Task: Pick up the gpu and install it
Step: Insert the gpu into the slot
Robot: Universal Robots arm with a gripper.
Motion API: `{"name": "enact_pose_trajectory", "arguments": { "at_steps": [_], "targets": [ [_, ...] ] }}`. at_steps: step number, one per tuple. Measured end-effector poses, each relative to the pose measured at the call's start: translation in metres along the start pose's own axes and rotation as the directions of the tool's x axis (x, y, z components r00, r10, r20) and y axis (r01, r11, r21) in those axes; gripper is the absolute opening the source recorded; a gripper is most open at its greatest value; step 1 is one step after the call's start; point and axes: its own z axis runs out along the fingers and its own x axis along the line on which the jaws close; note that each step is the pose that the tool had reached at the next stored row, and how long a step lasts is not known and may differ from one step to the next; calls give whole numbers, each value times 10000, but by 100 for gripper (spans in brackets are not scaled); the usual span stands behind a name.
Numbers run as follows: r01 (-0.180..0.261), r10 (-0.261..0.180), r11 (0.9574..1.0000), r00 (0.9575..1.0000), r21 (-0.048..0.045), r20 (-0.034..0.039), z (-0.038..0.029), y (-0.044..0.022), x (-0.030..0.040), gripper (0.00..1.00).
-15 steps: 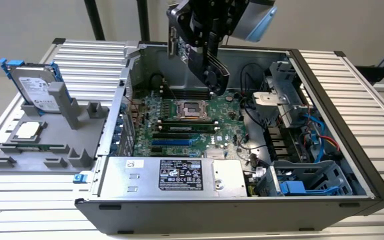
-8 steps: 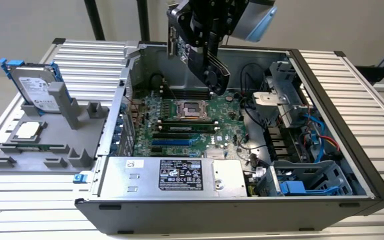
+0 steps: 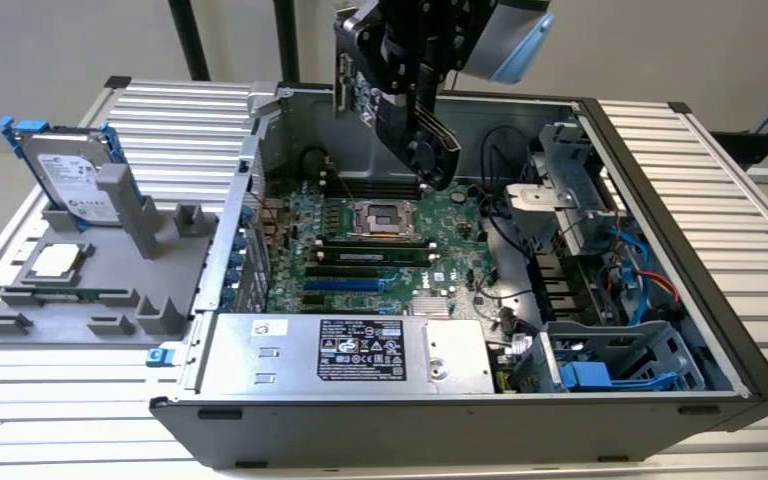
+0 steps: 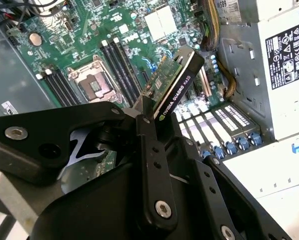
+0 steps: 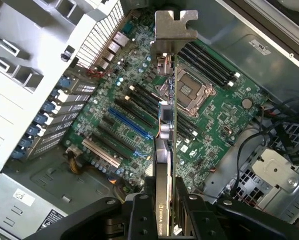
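Exterior view, gpu (image 3: 427,150): up in the air over the open computer case (image 3: 491,430), tilted, with its black shroud showing and nothing under it touching it.
Hand (image 3: 418,95): clamped shut on the gpu, one black finger on each flat face. In both wrist views the hand (image 4: 144,114) (image 5: 164,200) pinches the card (image 4: 177,85) (image 5: 167,120) around its middle.
Bracket (image 5: 175,25): silver, at the upper end of the card, up away from the board.
Motherboard (image 3: 357,255): green, lying flat in the floor of the case, straight below the card and well apart from it.
Processor socket (image 3: 387,215): on the motherboard, under the hanging card.
Blue slot (image 5: 129,122): one of a row of long slots on the board, apart from the card.
Power supply (image 3: 344,350): silver box in the case, at the near end.
Gray fixture (image 3: 157,235): on the counter (image 3: 64,410) beside the case, toward the exterior view's left.
Hard drive (image 3: 71,185): standing upright in the gray fixture, with blue rails.
Memory stick (image 3: 64,295): lying in the gray fixture.
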Motion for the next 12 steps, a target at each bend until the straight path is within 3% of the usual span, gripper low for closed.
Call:
{"name": "enact_pose_trajectory", "arguments": {
  "at_steps": [12],
  "targets": [
    [629,-629,9980,9980,-7,38,-2,0,0,0]
  ]
}}
